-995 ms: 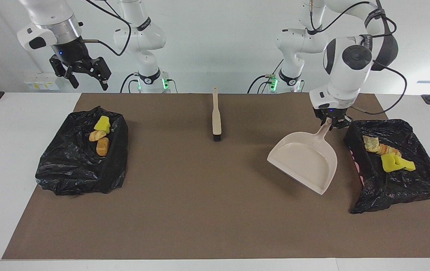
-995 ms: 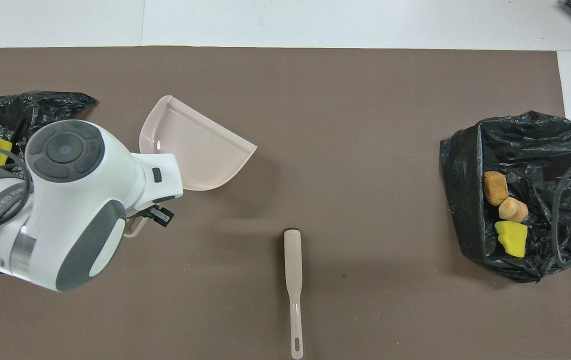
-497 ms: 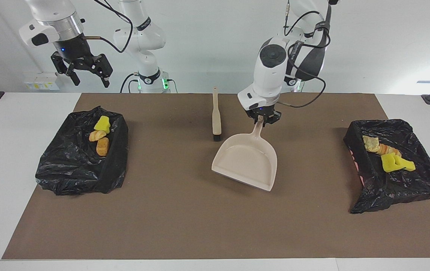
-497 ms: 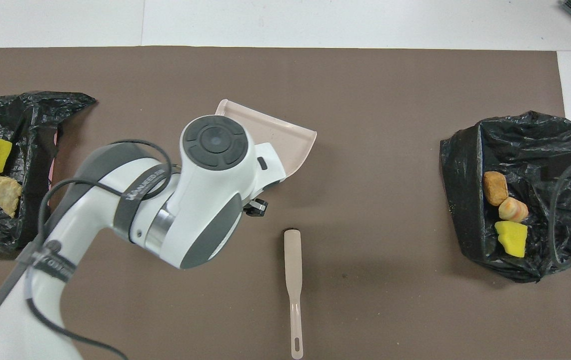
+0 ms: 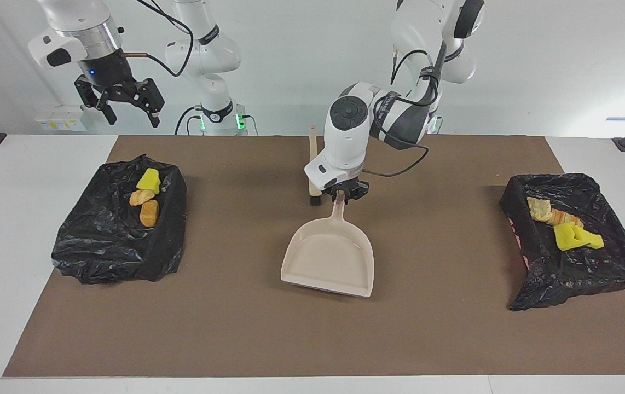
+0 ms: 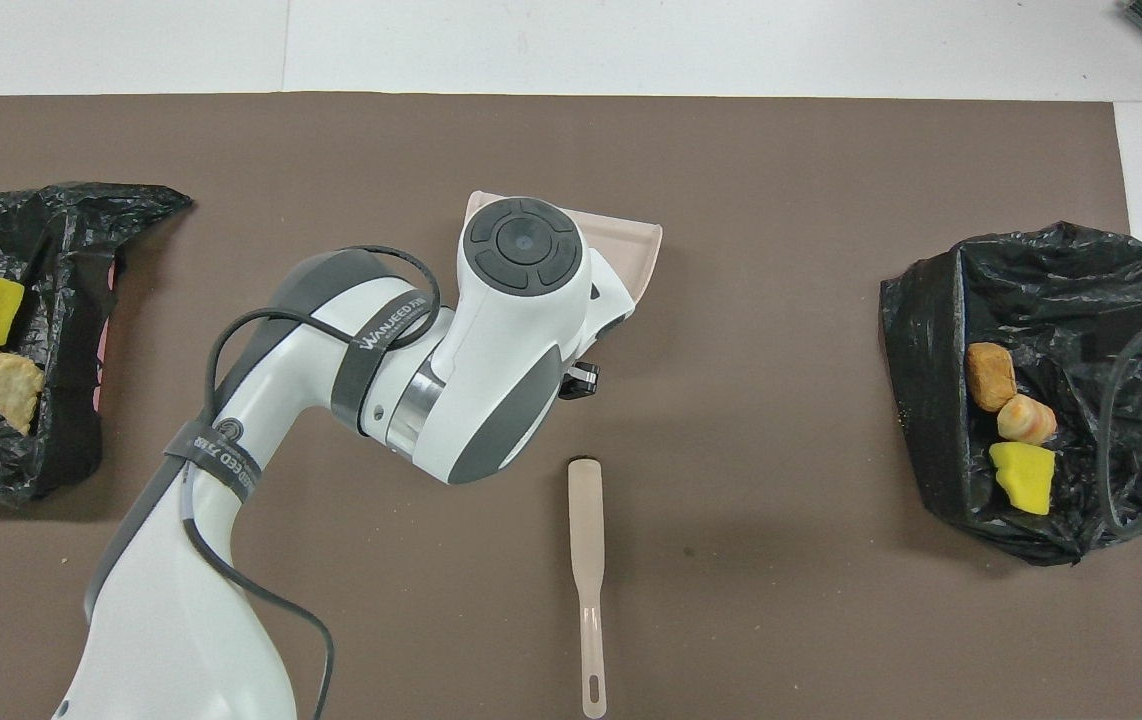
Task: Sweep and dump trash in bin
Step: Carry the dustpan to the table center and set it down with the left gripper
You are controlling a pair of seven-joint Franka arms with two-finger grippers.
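Held dustpan [image 5: 329, 257] by its handle in left gripper [image 5: 341, 195], mid-mat. Kept right gripper [image 5: 126, 109] raised, fingers spread, empty. Trash [image 5: 147, 196] sat in both black-lined bins [image 5: 104, 246] at the table ends.

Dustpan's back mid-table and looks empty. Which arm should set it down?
Left. Its claw is shut on the dustpan handle beside the brush. The right claw waits open, high over its table end.

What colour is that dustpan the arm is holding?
The dustpan is pale beige, slightly pinkish, plain with no pattern. It shows best in the facing view.
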